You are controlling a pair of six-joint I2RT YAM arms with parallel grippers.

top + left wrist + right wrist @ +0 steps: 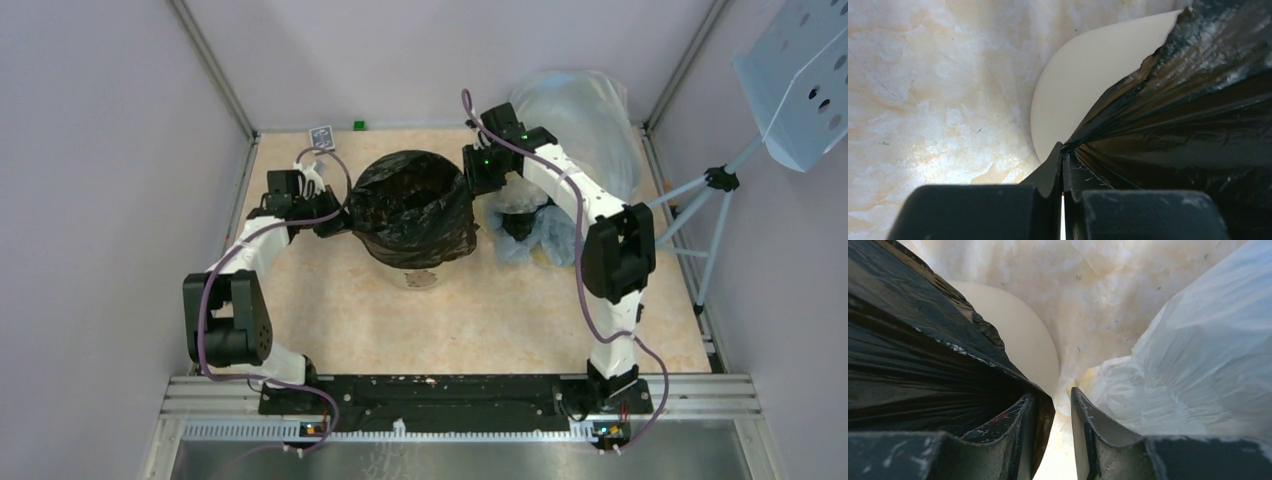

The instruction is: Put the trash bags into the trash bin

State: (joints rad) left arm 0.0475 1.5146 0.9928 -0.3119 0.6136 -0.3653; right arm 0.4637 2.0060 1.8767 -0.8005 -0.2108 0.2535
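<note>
A robotics lab test cell. The cabled left arm and right arm are bolted to a black base plate on aluminium rails at the edge of a marble-patterned tabletop, which is boxed in by plain partition walls. A tripod carrying a perforated panel stands beside it. A printed marker card lies at the far edge.

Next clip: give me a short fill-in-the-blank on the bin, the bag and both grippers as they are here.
The bag draped over the bin is ____ in colour.
The left gripper is ____ on that bag's edge.
The right gripper has its jaws ____, with the table showing between them.
Missing words: black; shut; open.
</note>
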